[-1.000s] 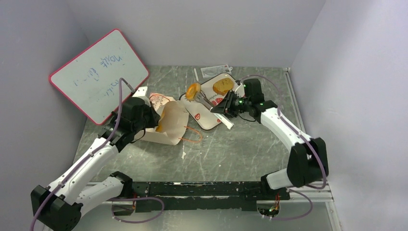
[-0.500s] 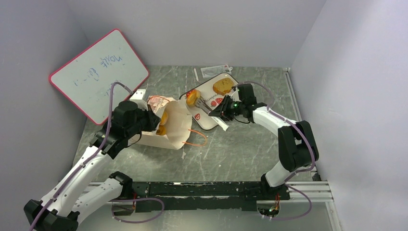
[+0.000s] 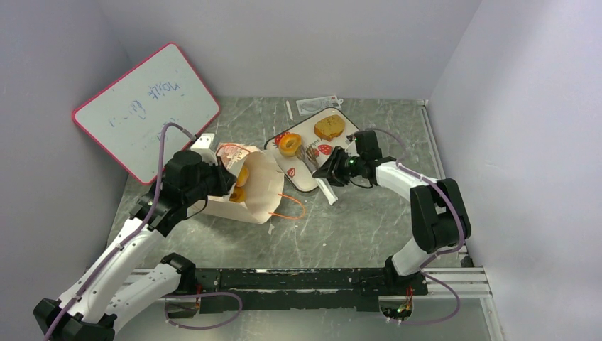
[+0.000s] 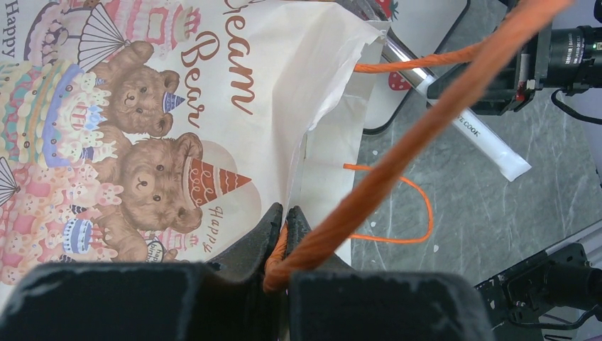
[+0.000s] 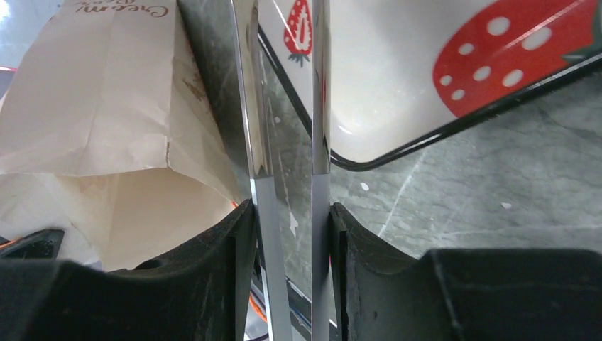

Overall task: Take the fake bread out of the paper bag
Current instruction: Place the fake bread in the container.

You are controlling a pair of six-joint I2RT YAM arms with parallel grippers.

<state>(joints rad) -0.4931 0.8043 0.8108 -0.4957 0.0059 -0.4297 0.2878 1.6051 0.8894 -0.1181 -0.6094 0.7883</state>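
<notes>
The biggest thing in your top view is the pink-framed whiteboard (image 3: 145, 110), leaning in the upper left. Below and right of it, left of centre, the paper bag (image 3: 255, 195) lies on its side on the table (image 3: 355, 227), its open mouth turned toward the frame's right. Some of the fake bread (image 3: 240, 183) shows orange just inside that mouth. The strawberry-print tray (image 3: 302, 176) lies up and to the right, near the mouth. It carries a ring doughnut (image 3: 289, 144) at its left and a tan bun (image 3: 329, 127) toward its upper right end. Your left gripper (image 4: 285, 217) sits against the bag's left side, pinched tight on the bag's orange cord handle (image 4: 397, 153). Your right gripper (image 5: 287, 238), right of the tray, is clamped on metal tongs (image 5: 318, 85). The tong arms stand apart, reaching over the tray just beside the doughnut.
</notes>
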